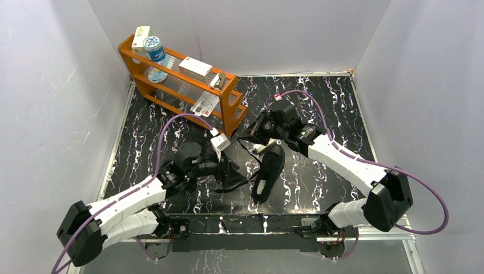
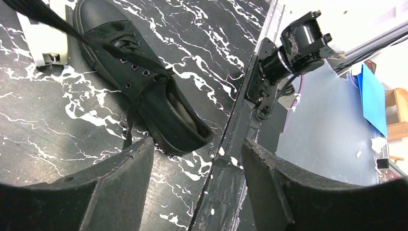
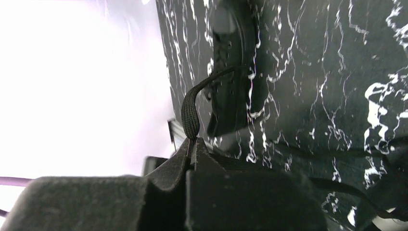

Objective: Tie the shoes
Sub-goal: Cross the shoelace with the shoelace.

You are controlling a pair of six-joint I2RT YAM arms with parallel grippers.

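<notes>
One black sneaker point(image 1: 268, 171): centre of frame, untied, no bow
Right gripper point(image 3: 192, 144): closed, pinching a lace point(image 3: 190, 115)
Left gripper point(image 2: 197, 149): fingers apart, empty
Remaining: likely the whole knot

item: black low-top sneaker point(image 1: 268, 170) | in view: one | place: table point(image 1: 342, 114), mid-width, nearer the near edge | pose: on its sole, toe toward far edge, heel toward near edge | state: untied, eyelets laced | lace point(image 3: 190, 113): flat, black, one end drawn up taut off the table, another trailing down the shoe's side
</notes>
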